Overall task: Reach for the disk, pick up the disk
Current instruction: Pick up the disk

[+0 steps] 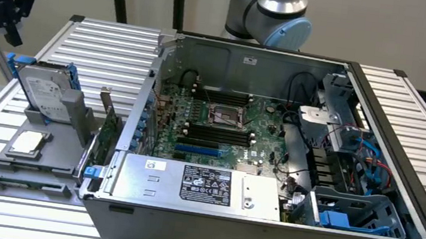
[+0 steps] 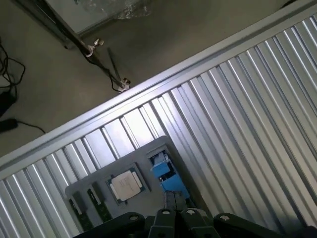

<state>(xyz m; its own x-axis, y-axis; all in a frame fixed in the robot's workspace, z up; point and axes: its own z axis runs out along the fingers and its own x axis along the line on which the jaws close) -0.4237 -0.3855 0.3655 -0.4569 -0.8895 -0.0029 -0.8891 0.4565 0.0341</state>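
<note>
Tool (image 1: 8,18) hangs high over the worktop's (image 1: 406,111) corner at the exterior view's left, well apart from everything. In the wrist view its fingers (image 2: 166,214) sit together, gripping nothing.

Disk (image 1: 42,91) stands on edge in a grey holder (image 1: 29,180), blue frame (image 2: 166,171) up, beside the open computer case (image 1: 264,234). A small chip (image 1: 25,143) lies on the same holder, near the disk.

Risks, as you should judge them:
- Come down closed and you likely strike the disk's top edge.
- Drift toward the chip and you grab the wrong part.
- Pinch only the blue frame and it may flex, letting the disk slip.
- The case wall is near; a wide approach could clip it.
</note>
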